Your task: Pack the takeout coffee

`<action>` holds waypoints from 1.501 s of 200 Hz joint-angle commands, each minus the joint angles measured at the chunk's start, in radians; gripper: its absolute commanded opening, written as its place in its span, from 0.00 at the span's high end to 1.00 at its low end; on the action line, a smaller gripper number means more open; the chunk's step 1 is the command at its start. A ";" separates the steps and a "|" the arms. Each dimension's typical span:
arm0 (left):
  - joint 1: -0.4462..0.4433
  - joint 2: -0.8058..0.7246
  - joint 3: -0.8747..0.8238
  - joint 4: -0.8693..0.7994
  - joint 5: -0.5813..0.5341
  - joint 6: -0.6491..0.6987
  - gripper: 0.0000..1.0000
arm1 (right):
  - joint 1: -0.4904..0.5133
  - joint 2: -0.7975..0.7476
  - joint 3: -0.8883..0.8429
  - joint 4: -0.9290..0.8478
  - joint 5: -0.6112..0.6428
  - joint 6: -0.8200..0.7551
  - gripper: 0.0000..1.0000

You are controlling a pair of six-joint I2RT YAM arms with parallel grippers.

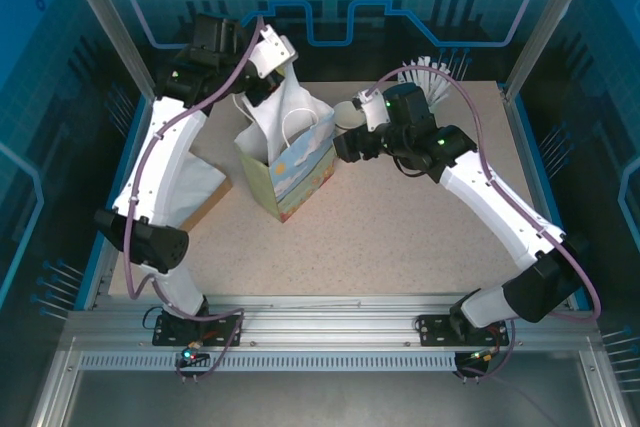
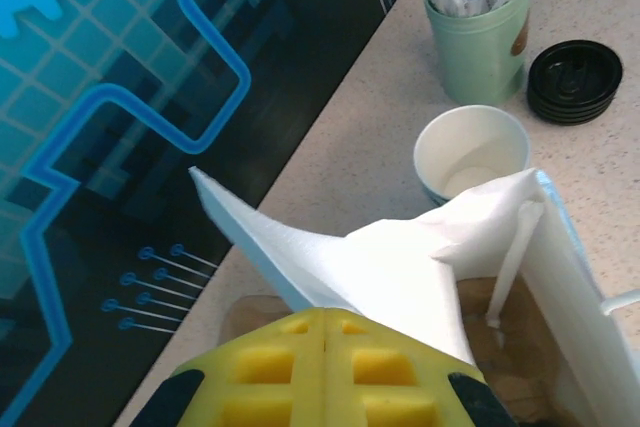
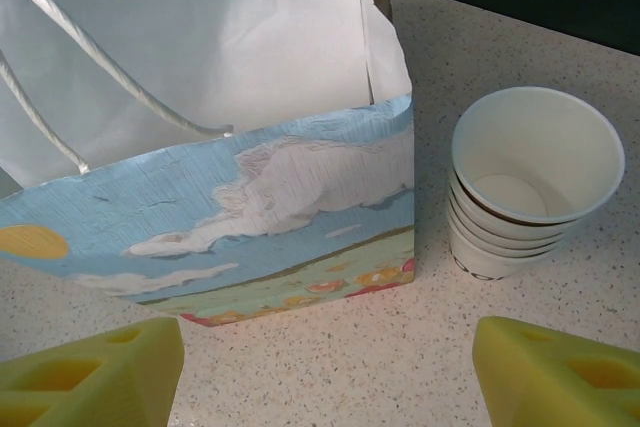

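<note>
At the far left, one brown board lies beside the left arm. The left gripper has its jaws pressed together, pinching the white tissue paper rising out of the one gift bag, printed with sky and clouds, which stands open in the middle. Just right of the bag is one stack of white paper cups, about five. The right gripper hovers near both, its jaws spread with nothing between them. Farther right stand one green cup of wrapped straws and one stack of black lids. Where the takeout coffee is, I cannot tell
</note>
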 commanded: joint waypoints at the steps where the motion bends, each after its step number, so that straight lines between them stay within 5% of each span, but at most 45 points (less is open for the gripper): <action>1: -0.015 -0.092 -0.070 0.050 -0.015 -0.102 1.00 | 0.016 -0.012 0.010 0.010 0.004 0.010 0.22; 20: -0.015 -0.139 -0.143 0.074 -0.050 -0.128 0.99 | 0.016 -0.022 0.006 0.009 0.007 0.005 0.22; 75: -0.015 -0.226 -0.275 0.080 -0.071 -0.221 0.75 | 0.016 -0.026 0.010 0.000 0.012 -0.002 0.22; 140: -0.012 -0.380 -0.482 0.206 -0.102 -0.589 0.50 | 0.017 -0.053 0.006 -0.024 0.095 -0.025 0.22; 164: 0.017 -0.520 -0.663 0.330 -0.176 -0.738 0.33 | 0.013 -0.098 -0.034 -0.030 0.223 -0.029 0.20; 200: 0.192 -0.775 -1.066 0.586 -0.228 -1.047 0.17 | -0.026 -0.190 -0.150 -0.022 0.498 -0.015 0.10; 226: 0.255 -0.890 -1.282 0.686 -0.381 -1.106 0.08 | -0.075 -0.235 -0.251 -0.003 0.673 -0.010 0.00; 300: 0.260 -0.608 -1.582 1.127 -0.749 -1.039 0.01 | -0.363 -0.223 -0.568 0.399 0.746 0.007 0.00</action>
